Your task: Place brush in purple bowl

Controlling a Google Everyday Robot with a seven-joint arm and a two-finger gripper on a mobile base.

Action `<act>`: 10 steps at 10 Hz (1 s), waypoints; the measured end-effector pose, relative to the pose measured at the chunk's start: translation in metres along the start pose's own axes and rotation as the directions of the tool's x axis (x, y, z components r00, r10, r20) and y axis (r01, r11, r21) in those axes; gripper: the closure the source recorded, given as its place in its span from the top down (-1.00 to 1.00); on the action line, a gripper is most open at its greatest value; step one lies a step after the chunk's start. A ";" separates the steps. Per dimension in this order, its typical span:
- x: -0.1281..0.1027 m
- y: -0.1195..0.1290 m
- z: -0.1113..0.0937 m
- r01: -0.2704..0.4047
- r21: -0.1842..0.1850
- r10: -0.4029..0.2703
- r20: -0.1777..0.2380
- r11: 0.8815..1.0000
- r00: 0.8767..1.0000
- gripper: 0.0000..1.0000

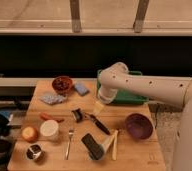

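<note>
Just below the hand (98, 107), the brush (101, 125)

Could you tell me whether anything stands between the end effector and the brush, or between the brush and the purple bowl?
Nothing visible does. The end effector hovers just above the brush, with nothing between them. Between the brush and the purple bowl lies only bare table; the cream-handled block sits nearer the front edge.
</note>
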 end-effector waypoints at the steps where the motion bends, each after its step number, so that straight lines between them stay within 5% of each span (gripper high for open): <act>1: -0.003 0.007 0.009 0.013 -0.021 -0.013 -0.005 1.000 1.000 0.60; 5: -0.010 0.017 0.041 0.026 -0.058 -0.029 -0.044 0.998 0.999 0.60; 10: -0.013 0.042 0.080 0.055 -0.018 -0.057 -0.146 0.998 0.988 0.60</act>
